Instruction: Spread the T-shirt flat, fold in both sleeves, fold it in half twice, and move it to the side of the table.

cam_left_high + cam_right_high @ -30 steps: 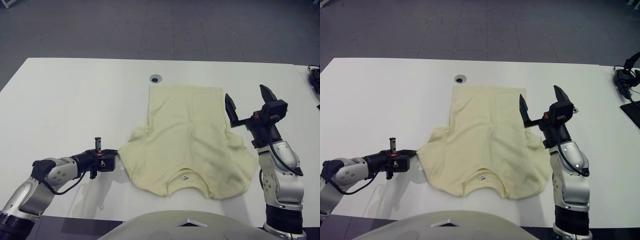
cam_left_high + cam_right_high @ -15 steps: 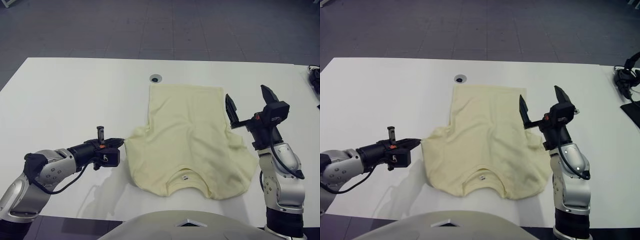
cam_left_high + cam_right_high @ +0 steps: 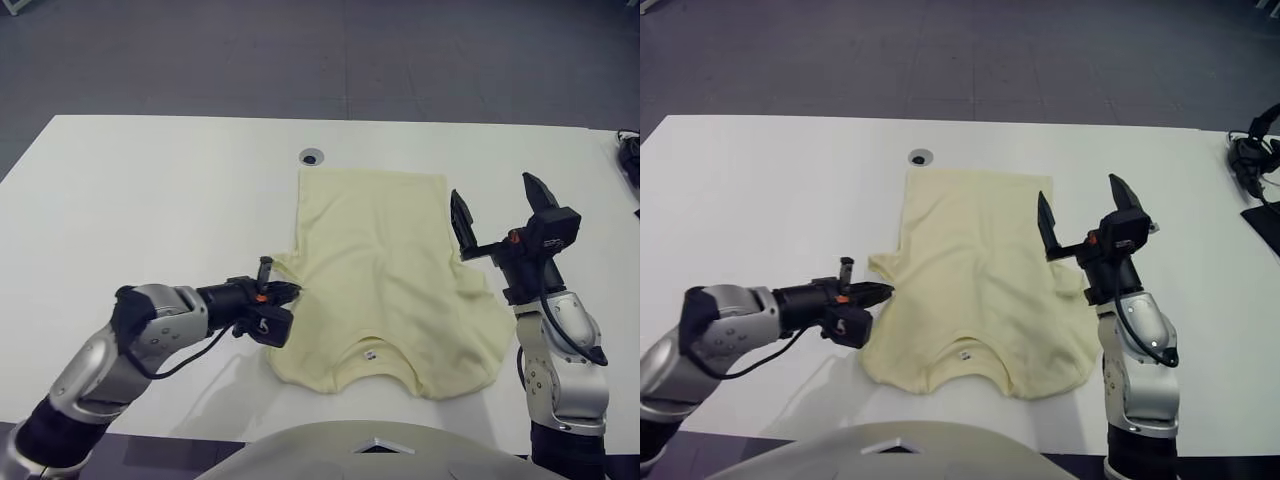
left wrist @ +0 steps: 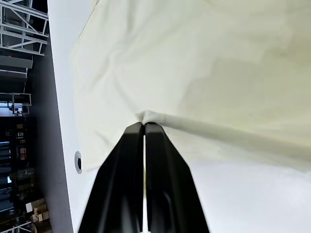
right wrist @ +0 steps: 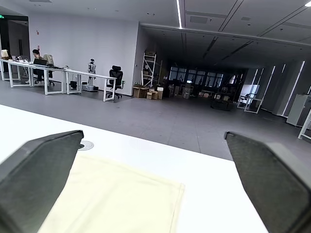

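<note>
The pale yellow T-shirt point(image 3: 385, 280) lies on the white table point(image 3: 150, 200), its hem just nearer than the round cable hole point(image 3: 311, 157) and its collar farthest from the hole. Nearer than the hole, the left gripper point(image 3: 290, 290) is pinched on the shirt's left sleeve edge. Right of the hole, the right gripper point(image 3: 490, 190) is held spread wide above the shirt's right side. Grey floor lies beyond

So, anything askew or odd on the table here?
The pale yellow cotton T-shirt is not lying flat: creases run across its middle, and its sleeve on the robot's right is bunched up near the open right gripper. The left gripper is shut on the other sleeve's edge, raised into a ridge. No damage shows.
</note>
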